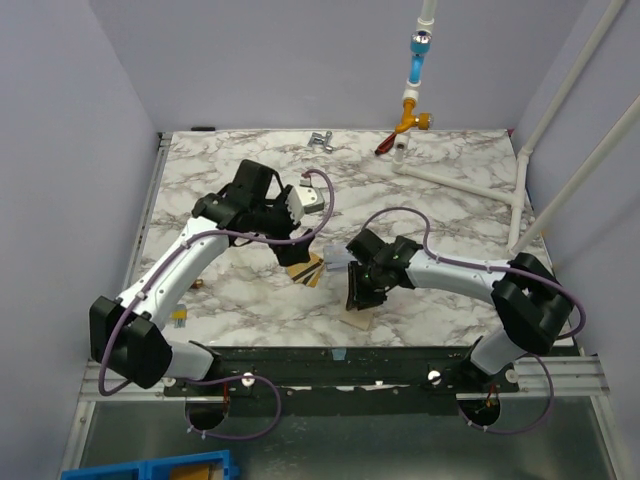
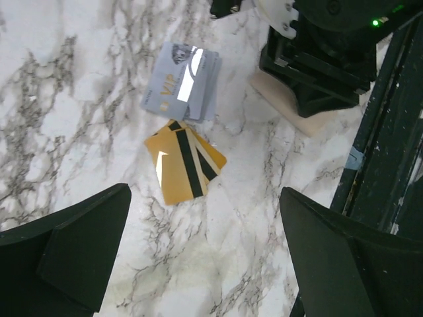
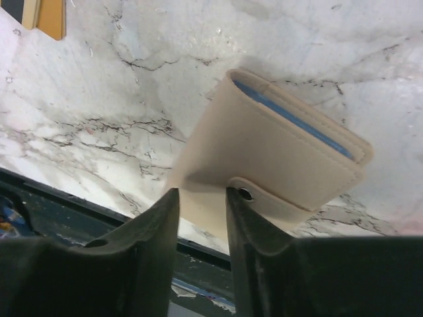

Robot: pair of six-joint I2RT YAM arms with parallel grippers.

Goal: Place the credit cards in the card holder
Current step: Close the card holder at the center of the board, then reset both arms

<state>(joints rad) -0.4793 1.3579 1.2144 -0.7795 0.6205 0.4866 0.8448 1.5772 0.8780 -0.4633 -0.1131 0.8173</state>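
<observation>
left pincer [image 2: 205,198] gapes wide, empty, above the gold credit cards [image 2: 182,165]; right pincer [image 3: 201,198] is opening over the card holder [image 3: 264,152] edge.

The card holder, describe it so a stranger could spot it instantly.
On the marble table, look near the front edge, under the right arm's pincer. The card holder is the beige folded pouch with a round snap, thicker than the gold cards and grey cards lying flat nearby.
</observation>
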